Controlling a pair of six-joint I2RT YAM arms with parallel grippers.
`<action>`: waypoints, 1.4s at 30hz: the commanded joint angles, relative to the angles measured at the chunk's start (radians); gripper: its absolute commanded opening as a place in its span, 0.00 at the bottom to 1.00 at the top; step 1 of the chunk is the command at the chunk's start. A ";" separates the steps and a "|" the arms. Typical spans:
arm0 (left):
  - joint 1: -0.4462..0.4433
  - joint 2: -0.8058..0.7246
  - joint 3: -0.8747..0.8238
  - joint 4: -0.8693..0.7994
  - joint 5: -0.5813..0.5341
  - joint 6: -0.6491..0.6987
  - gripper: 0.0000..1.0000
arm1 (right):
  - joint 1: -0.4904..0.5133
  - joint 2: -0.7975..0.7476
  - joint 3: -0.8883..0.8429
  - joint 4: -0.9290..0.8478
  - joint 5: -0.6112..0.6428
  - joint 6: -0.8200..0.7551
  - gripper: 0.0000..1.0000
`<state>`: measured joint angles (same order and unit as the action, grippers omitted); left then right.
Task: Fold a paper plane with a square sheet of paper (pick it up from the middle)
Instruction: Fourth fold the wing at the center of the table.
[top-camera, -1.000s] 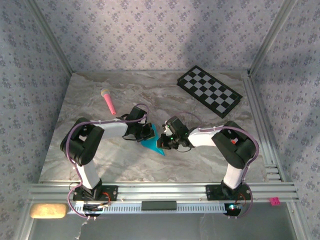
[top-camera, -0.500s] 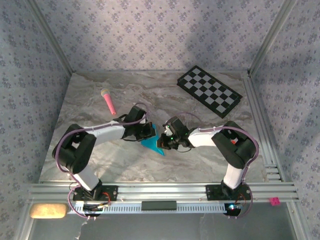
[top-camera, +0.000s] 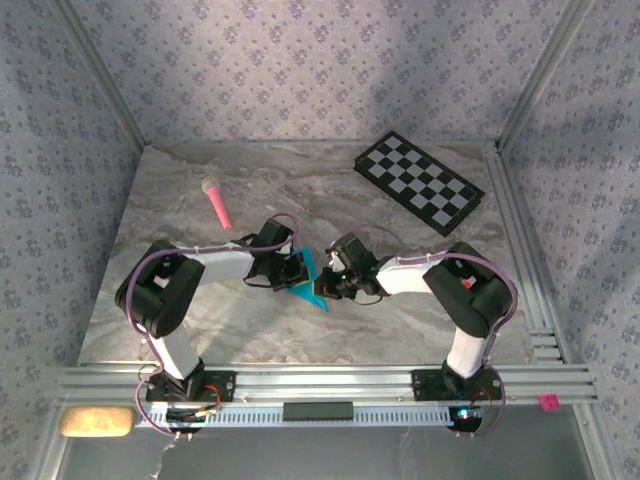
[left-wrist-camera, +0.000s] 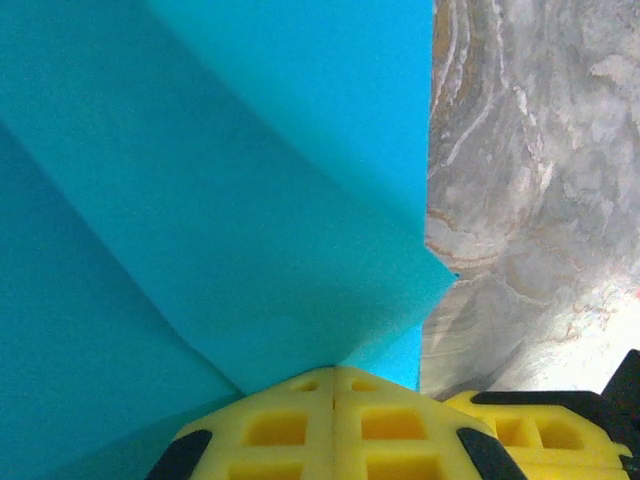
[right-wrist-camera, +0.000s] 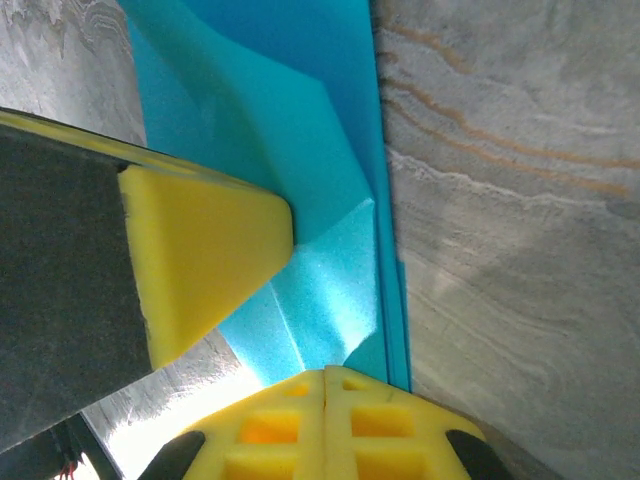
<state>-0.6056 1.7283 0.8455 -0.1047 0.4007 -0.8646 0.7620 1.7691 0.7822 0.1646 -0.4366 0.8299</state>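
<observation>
**Both tools clenched on the cyan paper at mid-table**

Your left tool (top-camera: 296, 270) is clamped tight: in its wrist view the two yellow fingers (left-wrist-camera: 280, 430) meet along a single seam at the bottom of the frame. The cyan paper (left-wrist-camera: 250, 200) rises straight out from their tip. A crease runs from that tip up toward the upper left, and the paper covers the left and centre of the frame.

Your right tool (top-camera: 322, 284) is clenched the same way. In its wrist view the fingers are pressed together at the bottom centre, and the paper's lower edge goes in at their tip. In that same view the left tool's yellow finger (right-wrist-camera: 210, 255) comes in from the left, with its point touching a fold in the paper.

In the overhead view the two tools face each other just below the middle of the frame, almost touching. The paper sits between and under them, partly folded, with one pointed corner sticking out toward the lower right.

The paper lies on the marbled table (top-camera: 400, 300). The pink stick (top-camera: 216, 202) lies well apart, to the upper left of the tools. The black-and-white checkered board (top-camera: 419, 182) sits in the upper right of the table, far from both.
</observation>
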 joint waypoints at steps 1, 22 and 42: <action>0.040 0.033 0.042 -0.048 -0.085 0.009 0.02 | 0.012 0.046 -0.050 -0.151 0.057 -0.022 0.00; 0.157 0.107 0.130 -0.071 -0.073 0.090 0.02 | -0.007 0.026 -0.073 -0.175 0.048 -0.058 0.00; 0.282 0.118 0.199 -0.087 -0.019 0.247 0.04 | -0.011 0.036 -0.065 -0.174 0.030 -0.060 0.00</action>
<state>-0.3477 1.8381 0.9997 -0.1711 0.4377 -0.6685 0.7567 1.7649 0.7662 0.1818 -0.4397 0.7925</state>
